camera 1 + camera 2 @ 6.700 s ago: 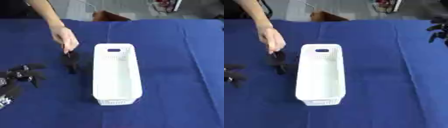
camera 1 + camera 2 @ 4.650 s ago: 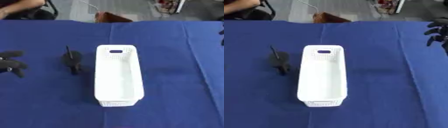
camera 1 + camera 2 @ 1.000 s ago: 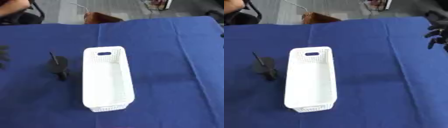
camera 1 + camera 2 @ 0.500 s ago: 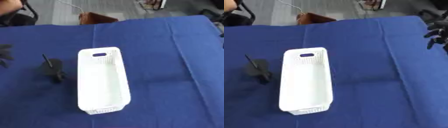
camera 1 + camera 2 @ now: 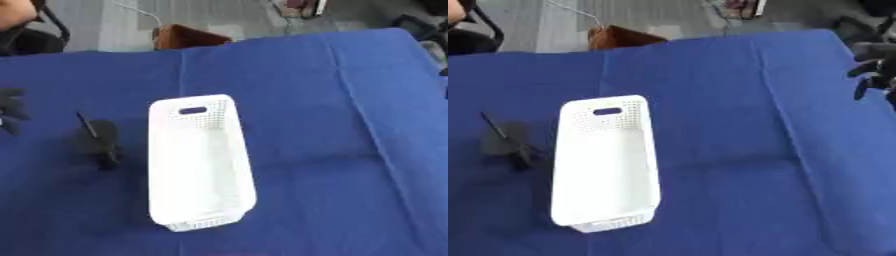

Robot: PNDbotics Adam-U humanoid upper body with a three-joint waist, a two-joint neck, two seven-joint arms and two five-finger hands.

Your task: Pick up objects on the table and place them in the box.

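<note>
While the white box (image 5: 199, 165) stands lengthwise near the middle of the blue-clothed counter (image 5: 350, 130), with its handle slot toward the far edge, we see a dark object (image 5: 96, 140) lying on the cloth just to its left, apart from the box wall. We find our left robot hand (image 5: 10, 107) at the counter's left edge, only partly showing, and cannot tell how its fingers stand. Our right robot hand (image 5: 874, 70) hangs at the right edge, its dark fingers curled downward and holding nothing.
</note>
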